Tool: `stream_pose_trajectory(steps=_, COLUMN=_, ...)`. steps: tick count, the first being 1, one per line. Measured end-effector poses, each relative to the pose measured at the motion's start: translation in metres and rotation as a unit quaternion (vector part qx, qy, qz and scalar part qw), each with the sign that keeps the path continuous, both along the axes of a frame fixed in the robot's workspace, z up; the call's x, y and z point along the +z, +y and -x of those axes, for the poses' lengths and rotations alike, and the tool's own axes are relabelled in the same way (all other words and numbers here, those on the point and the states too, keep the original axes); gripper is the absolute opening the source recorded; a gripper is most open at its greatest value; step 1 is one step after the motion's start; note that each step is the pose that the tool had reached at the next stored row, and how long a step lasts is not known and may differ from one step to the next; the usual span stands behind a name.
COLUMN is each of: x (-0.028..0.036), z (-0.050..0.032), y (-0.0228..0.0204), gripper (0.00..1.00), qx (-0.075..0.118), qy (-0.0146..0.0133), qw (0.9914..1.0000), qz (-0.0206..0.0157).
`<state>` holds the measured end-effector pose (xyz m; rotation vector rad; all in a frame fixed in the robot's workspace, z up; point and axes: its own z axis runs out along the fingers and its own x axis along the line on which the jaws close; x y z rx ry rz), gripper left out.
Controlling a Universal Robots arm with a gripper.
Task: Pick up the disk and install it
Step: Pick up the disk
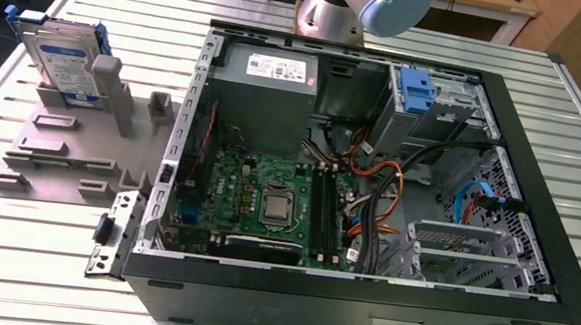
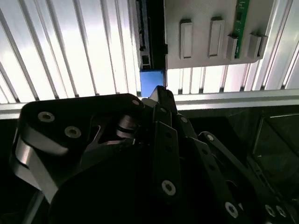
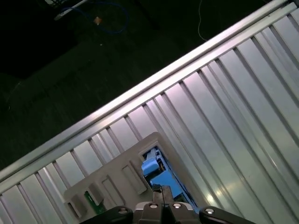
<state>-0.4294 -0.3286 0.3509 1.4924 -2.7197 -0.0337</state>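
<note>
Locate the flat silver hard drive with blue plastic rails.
The hard drive stands upright in the grey plastic slotted stand at the exterior view's left, beside the open black computer case.

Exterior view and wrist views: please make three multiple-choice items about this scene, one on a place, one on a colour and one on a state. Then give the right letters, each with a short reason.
1. Where is the disk?
A. Flat on the table top.
B. Upright in the grey stand, at the exterior view's left of the computer case.
C. Inside the case's drive bay.

2. What colour are the disk's carrier rails?
A. Red.
B. Yellow.
C. Blue.

3. In what state is the computer case?
A. Open, with its green board showing.
B. Shut by a side panel.
C. Wrapped in foil.

Answers:
1 B: the disk stands in a slot of the stand, outside the case.
2 C: blue plastic frames the disk in the exterior view and in both wrist views.
3 A: the board lies bare to view.
</note>
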Motion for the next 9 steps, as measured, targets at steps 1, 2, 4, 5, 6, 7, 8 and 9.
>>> stream_pose_trajectory(steps=1, x=0.0000, z=0.0000, y=0.0000, gripper=0.11, qx=0.007, qy=0.0000, qw=0.99997, qz=0.0000)
stream_pose_trajectory(steps=2, x=-0.0001, z=0.0000, y=0.0000, gripper=0.11, qx=0.015, qy=-0.0001, qw=0.99989, qz=0.0000)
stream_pose_trajectory(steps=4, x=-0.0002, z=0.0000, y=0.0000, gripper=0.11, qx=0.030, qy=-0.0005, qw=0.99955, qz=0.0001)
stream_pose_trajectory(steps=5, x=-0.0003, z=0.0000, y=0.0000, gripper=0.11, qx=0.037, qy=-0.0008, qw=0.99931, qz=0.0001)
stream_pose_trajectory(steps=6, x=-0.0005, z=0.0000, y=0.0000, gripper=0.11, qx=0.045, qy=-0.0013, qw=0.99900, qz=0.0001)
stream_pose_trajectory(steps=7, x=-0.0006, z=0.0000, y=0.0000, gripper=0.11, qx=0.052, qy=-0.0017, qw=0.99864, qz=0.0001)
stream_pose_trajectory(steps=8, x=-0.0008, z=0.0000, y=0.0000, gripper=0.11, qx=0.060, qy=-0.0020, qw=0.99822, qz=0.0001)
stream_pose_trajectory(steps=9, x=-0.0008, z=0.0000, y=0.0000, gripper=0.11, qx=0.068, qy=-0.0022, qw=0.99771, qz=0.0001)
